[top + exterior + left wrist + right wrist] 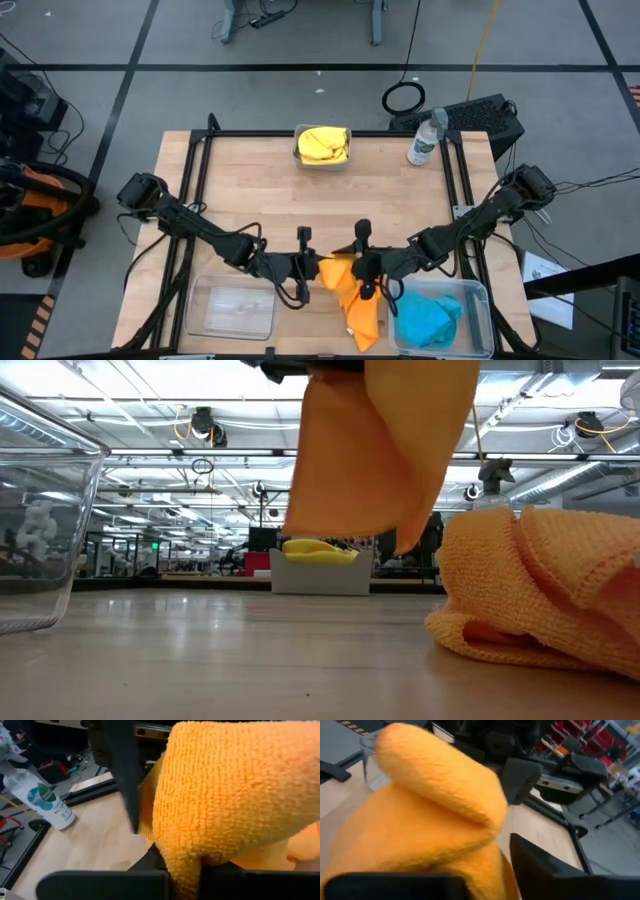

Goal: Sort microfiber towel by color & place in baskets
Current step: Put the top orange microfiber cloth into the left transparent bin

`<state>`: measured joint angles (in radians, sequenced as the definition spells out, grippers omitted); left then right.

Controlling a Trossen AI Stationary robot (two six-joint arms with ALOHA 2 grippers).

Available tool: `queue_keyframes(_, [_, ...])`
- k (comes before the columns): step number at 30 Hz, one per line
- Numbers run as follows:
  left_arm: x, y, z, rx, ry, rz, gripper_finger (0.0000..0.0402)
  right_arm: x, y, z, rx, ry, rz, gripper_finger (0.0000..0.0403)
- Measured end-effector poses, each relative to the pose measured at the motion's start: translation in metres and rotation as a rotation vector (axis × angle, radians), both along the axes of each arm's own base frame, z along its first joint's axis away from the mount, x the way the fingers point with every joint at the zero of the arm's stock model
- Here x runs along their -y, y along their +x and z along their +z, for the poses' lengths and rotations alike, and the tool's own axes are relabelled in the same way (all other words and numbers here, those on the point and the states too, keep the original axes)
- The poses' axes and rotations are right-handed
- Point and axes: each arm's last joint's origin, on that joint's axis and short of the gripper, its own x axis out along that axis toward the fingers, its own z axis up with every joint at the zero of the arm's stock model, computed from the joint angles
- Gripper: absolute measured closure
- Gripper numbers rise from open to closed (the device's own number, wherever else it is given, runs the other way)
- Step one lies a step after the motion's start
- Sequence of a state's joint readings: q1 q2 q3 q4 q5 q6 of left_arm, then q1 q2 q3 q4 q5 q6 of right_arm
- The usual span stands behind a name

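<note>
Seen from above, a water bottle (pixel 425 138) stands at the table's far right corner, and a small greyish basket (pixel 322 158) at the far edge holds yellow towels (pixel 322 143). Along the near edge sit an empty clear basket (pixel 231 308) on the left and a clear basket (pixel 478 300) on the right with blue towels (pixel 427 318) inside. Between them, the left gripper (pixel 312 272) and right gripper (pixel 366 272) meet over orange towels (pixel 352 295), whose long axis runs from the grippers toward the near edge.

At table level, one orange towel (pixel 385 450) hangs lifted off the wood, drooping downward; a second orange towel (pixel 540 590) lies crumpled on the table to its right. The yellow-filled basket stands well behind.

The left wrist camera shows that gripper's fingers (pixel 125 775) closed, the orange cloth (pixel 230 795) pinched between them, the bottle beyond.

The right wrist camera shows orange cloth (pixel 425 820) draped against a finger (pixel 545 870); whether these fingers clamp it cannot be told.
</note>
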<state>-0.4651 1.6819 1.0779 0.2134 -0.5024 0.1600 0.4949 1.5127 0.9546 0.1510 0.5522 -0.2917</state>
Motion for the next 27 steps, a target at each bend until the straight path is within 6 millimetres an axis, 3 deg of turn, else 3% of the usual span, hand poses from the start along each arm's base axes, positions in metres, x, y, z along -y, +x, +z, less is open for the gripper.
queue_keyframes(4, [0.002, -0.006, 0.001, -0.04, 0.023, -0.016, 0.0371, 0.0, -0.003, -0.003, -0.037, 0.016, -0.02, 0.0242])
queue_keyframes(11, [0.007, -0.037, 0.038, -0.046, -0.011, -0.053, 0.0384, 0.003, -0.015, -0.006, -0.12, 0.049, -0.073, 0.0176])
queue_keyframes(20, [0.029, -0.11, 0.104, -0.164, -0.211, -0.134, 0.0386, -0.005, -0.018, -0.006, -0.117, 0.091, -0.056, 0.0175])
queue_keyframes(23, [0.041, -0.131, 0.112, -0.249, -0.345, -0.159, 0.0386, -0.006, -0.018, -0.005, -0.104, 0.099, -0.053, 0.0181])
queue_keyframes(27, [0.056, -0.152, 0.104, -0.384, -0.469, -0.165, 0.0387, -0.006, -0.018, -0.004, -0.101, 0.1, -0.05, 0.0188])
